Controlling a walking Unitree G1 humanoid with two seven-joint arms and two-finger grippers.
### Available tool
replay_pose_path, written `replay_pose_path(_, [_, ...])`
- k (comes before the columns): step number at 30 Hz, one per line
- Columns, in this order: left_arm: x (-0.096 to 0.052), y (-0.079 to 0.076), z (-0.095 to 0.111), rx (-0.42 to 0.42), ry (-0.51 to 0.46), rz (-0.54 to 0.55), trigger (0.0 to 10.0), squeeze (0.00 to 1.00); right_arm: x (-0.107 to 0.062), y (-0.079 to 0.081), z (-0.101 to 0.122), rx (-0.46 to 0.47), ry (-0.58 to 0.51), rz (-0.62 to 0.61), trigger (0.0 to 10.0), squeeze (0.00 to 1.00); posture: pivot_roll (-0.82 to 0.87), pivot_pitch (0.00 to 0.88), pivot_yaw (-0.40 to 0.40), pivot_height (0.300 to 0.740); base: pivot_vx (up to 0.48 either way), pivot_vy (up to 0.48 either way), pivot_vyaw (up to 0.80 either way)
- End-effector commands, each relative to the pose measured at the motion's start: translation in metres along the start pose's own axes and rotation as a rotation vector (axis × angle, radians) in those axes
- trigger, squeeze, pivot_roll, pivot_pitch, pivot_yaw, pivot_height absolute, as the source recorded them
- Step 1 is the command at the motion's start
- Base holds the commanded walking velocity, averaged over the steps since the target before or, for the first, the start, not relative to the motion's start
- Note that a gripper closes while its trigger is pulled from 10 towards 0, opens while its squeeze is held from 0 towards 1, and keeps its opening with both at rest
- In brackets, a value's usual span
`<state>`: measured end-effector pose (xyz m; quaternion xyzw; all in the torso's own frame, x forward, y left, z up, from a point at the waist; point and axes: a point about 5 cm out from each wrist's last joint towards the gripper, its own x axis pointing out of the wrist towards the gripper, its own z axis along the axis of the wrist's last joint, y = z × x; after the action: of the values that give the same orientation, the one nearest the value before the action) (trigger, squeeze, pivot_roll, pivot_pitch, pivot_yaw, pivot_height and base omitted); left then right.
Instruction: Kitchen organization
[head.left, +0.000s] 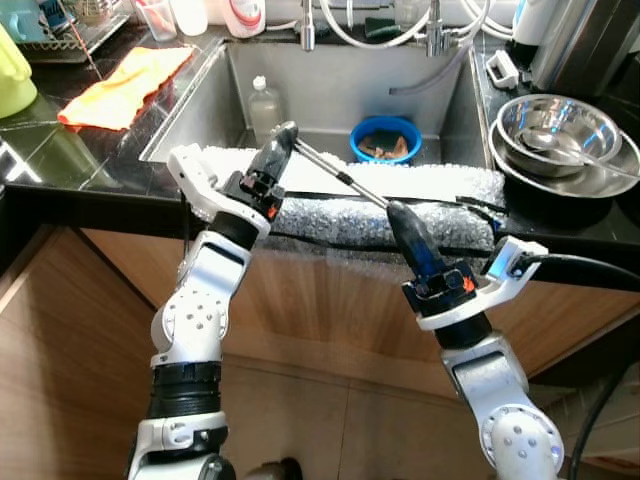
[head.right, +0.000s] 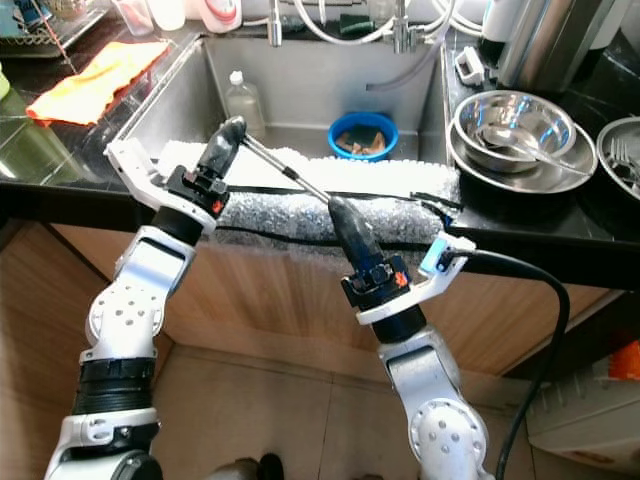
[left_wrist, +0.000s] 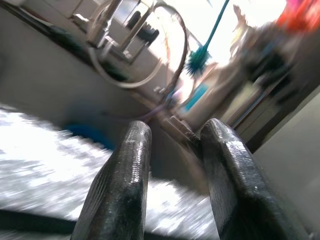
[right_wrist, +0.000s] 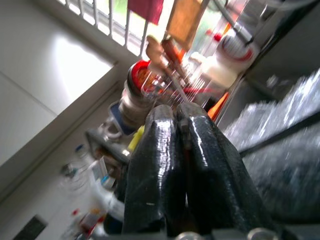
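Right end effector (head.left: 397, 212) clamped on a metal rod's (head.left: 342, 178) near end, left end effector (head.left: 287, 133) fingers apart at the rod's far tip, blue bowl (head.left: 385, 138) in the sink (head.left: 330, 85) at 1 o'clock

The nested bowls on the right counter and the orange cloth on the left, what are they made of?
The nested shiny bowls look like polished stainless steel: mirror-like silver reflections. The orange cloth seems soft fabric, possibly microfibre: matte, wrinkled, lying limp on the black counter.

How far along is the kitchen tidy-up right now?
Early. In hand: the right gripper is shut on a metal utensil whose far end reaches the left gripper over the sink. Left: the blue bowl, plastic bottle and orange cloth.
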<state>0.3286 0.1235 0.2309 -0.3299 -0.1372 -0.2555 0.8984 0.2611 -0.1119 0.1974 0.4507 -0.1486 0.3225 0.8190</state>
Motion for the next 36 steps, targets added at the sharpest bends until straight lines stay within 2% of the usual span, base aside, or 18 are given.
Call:
replay_pose_path(1, [-0.012, 0.012, 0.003, 0.096, 0.014, 0.062, 10.0, 0.00, 0.003, -0.001, 0.016, -0.067, -0.082, -0.026, 10.0, 0.00, -0.01, 0.136, 0.046, 0.740, 0.000, 0.000, 0.00])
replay_pose_path(4, [-0.020, 0.020, 0.011, 0.159, 0.005, 0.110, 10.0, 0.00, 0.008, -0.004, 0.023, -0.148, -0.092, -0.072, 10.0, 0.00, -0.01, 0.135, 0.046, 0.740, 0.000, 0.000, 0.00])
replay_pose_path(5, [-0.024, 0.025, 0.016, 0.209, -0.004, 0.141, 10.0, 0.00, 0.011, -0.007, 0.027, -0.241, -0.096, -0.124, 10.0, 0.00, -0.01, 0.135, 0.046, 0.740, 0.000, 0.000, 0.00])
replay_pose_path(6, [-0.025, 0.027, 0.018, 0.225, -0.009, 0.154, 10.0, 0.00, 0.012, -0.008, 0.029, -0.285, -0.098, -0.150, 10.0, 0.00, -0.01, 0.135, 0.046, 0.740, 0.000, 0.000, 0.00])
replay_pose_path(7, [-0.025, 0.027, 0.018, 0.225, -0.009, 0.154, 10.0, 0.00, 0.012, -0.008, 0.029, -0.285, -0.098, -0.150, 10.0, 0.00, -0.01, 0.135, 0.046, 0.740, 0.000, 0.000, 0.00])
replay_pose_path(10, [-0.028, 0.031, 0.024, 0.298, -0.023, 0.192, 10.0, 0.00, 0.015, -0.011, 0.033, -0.404, -0.100, -0.204, 10.0, 0.00, 0.00, 0.131, 0.045, 0.740, 0.000, 0.000, 0.00])
replay_pose_path(11, [-0.029, 0.034, 0.029, 0.374, -0.036, 0.234, 10.0, 0.00, 0.018, -0.010, 0.035, -0.471, -0.101, -0.226, 10.0, 0.00, -0.01, 0.130, 0.043, 0.740, 0.000, 0.000, 0.00])
replay_pose_path(14, [-0.033, 0.042, 0.045, 0.632, -0.091, 0.346, 10.0, 0.00, 0.025, 0.002, 0.036, -0.765, -0.060, -0.207, 10.0, 0.00, -0.01, 0.125, 0.042, 0.740, 0.000, 0.000, 0.00])
replay_pose_path(15, [-0.033, 0.042, 0.045, 0.632, -0.091, 0.346, 10.0, 0.00, 0.025, 0.002, 0.036, -0.765, -0.060, -0.207, 10.0, 0.00, -0.01, 0.125, 0.042, 0.740, 0.000, 0.000, 0.00])
replay_pose_path(17, [-0.036, 0.043, 0.045, 0.759, -0.080, 0.350, 10.0, 0.00, 0.026, 0.007, 0.039, -0.917, -0.073, -0.216, 10.0, 0.00, -0.01, 0.118, 0.040, 0.740, 0.000, 0.000, 0.00])
replay_pose_path(18, [-0.037, 0.043, 0.044, 0.791, -0.073, 0.349, 10.0, 0.00, 0.026, 0.008, 0.040, -0.962, -0.086, -0.222, 10.0, 0.00, -0.01, 0.114, 0.039, 0.740, 0.000, 0.000, 0.00])
replay_pose_path(19, [-0.037, 0.043, 0.044, 0.791, -0.073, 0.349, 10.0, 0.00, 0.026, 0.008, 0.040, -0.962, -0.086, -0.222, 10.0, 0.00, -0.01, 0.114, 0.039, 0.740, 0.000, 0.000, 0.00])
replay_pose_path(22, [-0.043, 0.040, 0.039, 0.887, -0.060, 0.340, 10.0, 0.00, 0.025, 0.014, 0.044, -1.096, -0.120, -0.237, 10.0, 0.00, -0.02, 0.102, 0.034, 0.740, 0.000, 0.000, 0.00])
replay_pose_path(25, [-0.045, 0.040, 0.038, 0.904, -0.069, 0.345, 10.0, 0.00, 0.024, 0.014, 0.045, -1.130, -0.125, -0.248, 10.0, 0.00, -0.02, 0.095, 0.031, 0.740, 0.000, 0.000, 0.00])
replay_pose_path(26, [-0.047, 0.038, 0.036, 0.909, -0.073, 0.346, 10.0, 0.00, 0.018, 0.011, 0.047, -1.188, -0.117, -0.266, 10.0, 0.00, -0.02, 0.089, 0.030, 0.740, 0.000, 0.000, 0.00])
replay_pose_path(28, [-0.048, 0.038, 0.035, 0.915, -0.076, 0.346, 10.0, 0.00, 0.016, 0.011, 0.047, -1.210, -0.114, -0.273, 10.0, 0.00, -0.02, 0.089, 0.030, 0.740, 0.000, 0.000, 0.00])
replay_pose_path(33, [-0.057, 0.041, 0.031, 0.971, -0.054, 0.342, 10.0, 0.00, -0.007, 0.000, 0.054, -1.273, -0.087, -0.370, 10.0, 0.00, -0.02, 0.071, 0.038, 0.740, 0.000, 0.000, 0.00])
replay_pose_path(36, [-0.053, 0.041, 0.032, 0.970, -0.067, 0.343, 10.0, 0.00, -0.008, -0.001, 0.053, -1.267, -0.092, -0.389, 10.0, 0.00, -0.03, 0.065, 0.040, 0.740, 0.000, 0.000, 0.00])
